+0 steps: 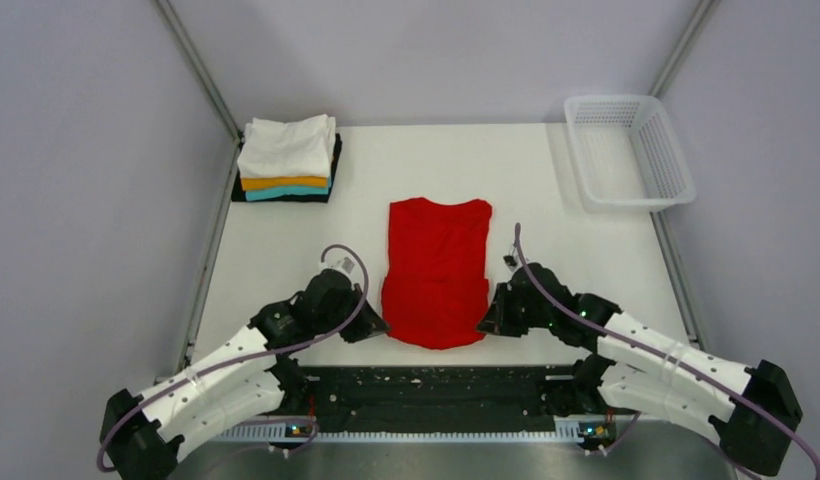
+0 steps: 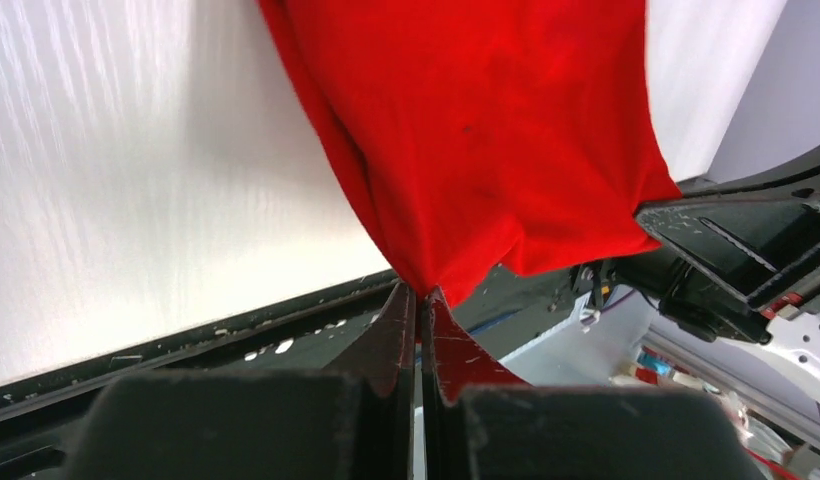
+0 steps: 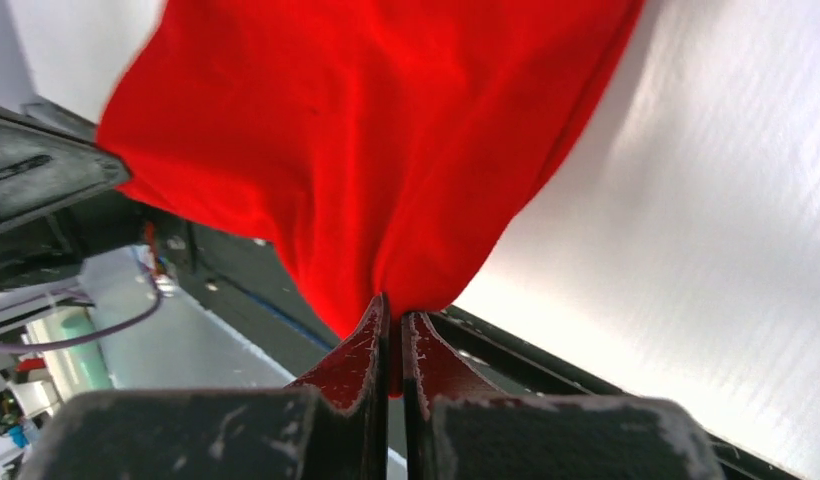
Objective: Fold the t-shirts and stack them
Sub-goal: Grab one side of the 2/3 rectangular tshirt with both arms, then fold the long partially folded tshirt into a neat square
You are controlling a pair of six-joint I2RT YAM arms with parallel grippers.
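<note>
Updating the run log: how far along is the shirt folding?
Done: a pile of folded shirts sits in the far left corner, white on top. In hand: the red shirt is in the middle with its near end lifted, sides apparently folded in, and the left gripper and right gripper each pinch a near corner. Left: likely folding that near edge away, then placing the shirt on the pile.
</note>
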